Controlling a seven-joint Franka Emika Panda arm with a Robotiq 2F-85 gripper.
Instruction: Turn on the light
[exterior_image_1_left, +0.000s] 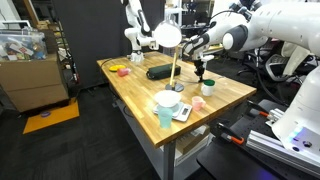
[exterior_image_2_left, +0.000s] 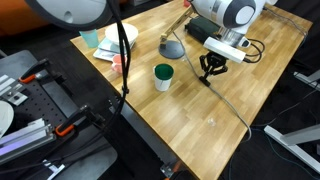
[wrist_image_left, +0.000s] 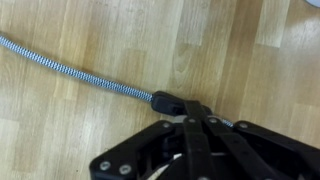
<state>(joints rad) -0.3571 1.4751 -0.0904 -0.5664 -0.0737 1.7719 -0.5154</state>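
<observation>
- Claw (wrist_image_left: 190, 128): jaws drawn together, tips planted on black inline switch (wrist_image_left: 172, 100) of braided cord (wrist_image_left: 70, 65); pinching it or merely pressing it, cannot tell.
- Light (exterior_image_1_left: 167, 35): upright mid-table, dome head high on thin stem; grey base (exterior_image_2_left: 172, 47) just left of claw, with cord trailing right and near across wooden table (exterior_image_2_left: 200, 130).
- Slip risk: small switch under narrow tips. Expect a skid onto bare wood, and an untoggled switch, from any off-centre push.
- Drag risk: avoid sideways travel while clamped on cord. Pulls cord, tugs base; tall, top-heavy build, judged easy to topple.
- Overload risk: avoid hard descent against rigid tabletop. Likely to crack switch housing or stall arm.
- Collision risk: green cup (exterior_image_2_left: 163, 76) near, left of claw. Expect a knock-over from any wide sweep that way.
- Keep force vertical, light and centred on switch.
</observation>
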